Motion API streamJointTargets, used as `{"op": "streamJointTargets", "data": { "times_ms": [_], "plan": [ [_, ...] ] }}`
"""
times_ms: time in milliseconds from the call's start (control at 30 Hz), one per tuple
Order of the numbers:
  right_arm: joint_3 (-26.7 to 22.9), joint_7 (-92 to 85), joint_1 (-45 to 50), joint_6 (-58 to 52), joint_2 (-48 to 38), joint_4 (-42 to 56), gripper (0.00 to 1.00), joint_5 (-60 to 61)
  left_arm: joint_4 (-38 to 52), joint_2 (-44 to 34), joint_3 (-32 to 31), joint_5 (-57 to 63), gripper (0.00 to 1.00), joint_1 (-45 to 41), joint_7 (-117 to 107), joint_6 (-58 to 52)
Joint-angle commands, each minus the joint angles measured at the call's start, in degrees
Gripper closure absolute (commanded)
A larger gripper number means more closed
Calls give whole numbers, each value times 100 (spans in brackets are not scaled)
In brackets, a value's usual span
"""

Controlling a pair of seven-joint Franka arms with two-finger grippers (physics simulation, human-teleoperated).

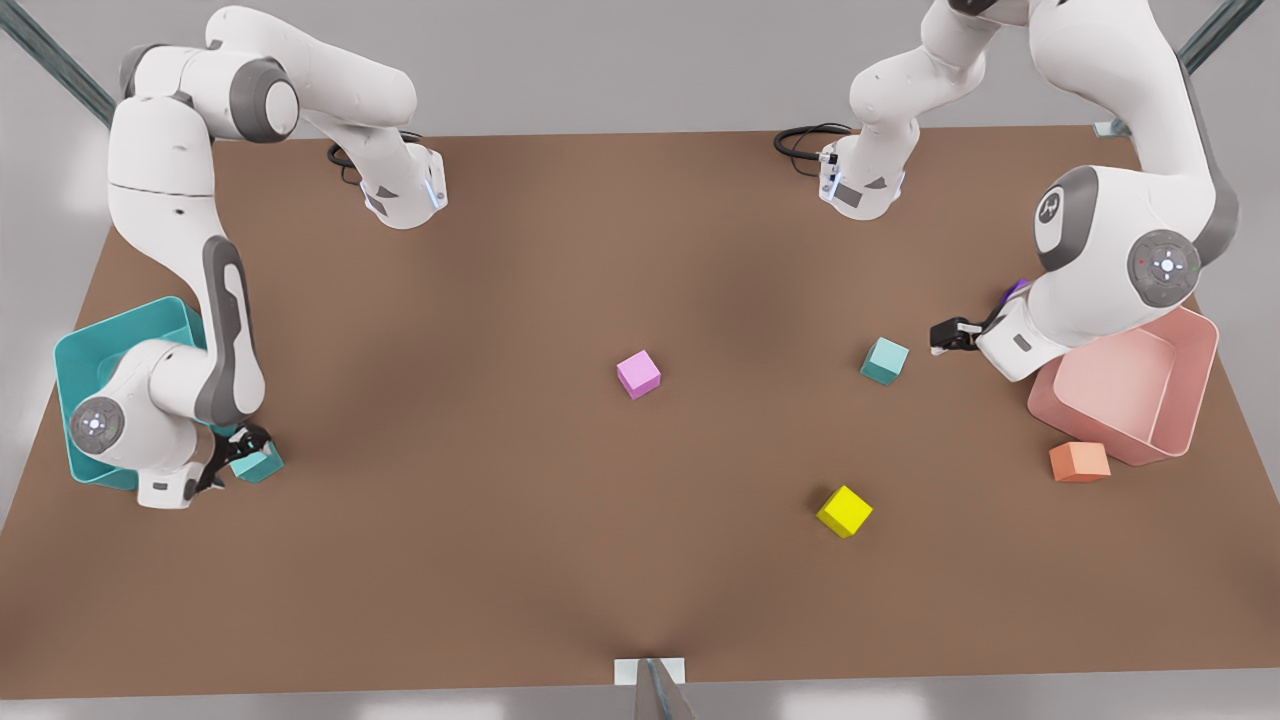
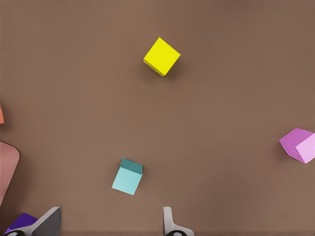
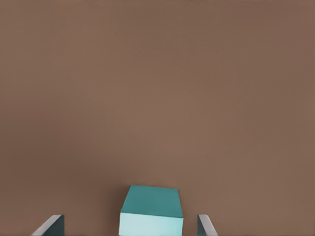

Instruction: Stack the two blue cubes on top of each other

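Brown table (image 1: 560, 560) with cubes scattered around, and the right gripper (image 1: 238, 455) is down at the front view's left by the teal bin (image 1: 80, 350), fingers (image 3: 51, 225) spread apart with one teal cube (image 3: 151, 211) sitting between them, though whether they touch it I can't tell. The left gripper (image 1: 950, 335) hovers at the front view's right near the pink bin (image 1: 1190, 400), also open and holding nothing, with the other teal cube (image 1: 885, 360) just beside it. A pink cube (image 1: 638, 374), yellow cube (image 1: 845, 511), orange cube (image 1: 1079, 462) and a purple cube (image 2: 19, 222) by the left gripper lie around; nothing sits between the teal ones except the pink cube roughly midway.
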Motion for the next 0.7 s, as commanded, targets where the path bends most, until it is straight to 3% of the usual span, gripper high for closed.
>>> {"op": "streamJointTargets", "data": {
  "times_ms": [0, 200, 333, 667],
  "plan": [
    [-28, -2147, -9, 392, 57, -10, 0, 87, 15, -19, -6, 3, 0, 2, 1, -158],
    [-37, -1418, -167, 287, 110, -142, 0, 122, 23, -27, -23, 21, 0, 20, -8, -448],
    [-46, 156, -194, 278, -13, -450, 0, 122, 50, -45, -23, 12, 0, 37, 1, -439],
    [-134, 490, -220, 357, 119, -459, 0, 122, 50, -36, -32, 4, 0, 11, -26, -457]
  ]
}}
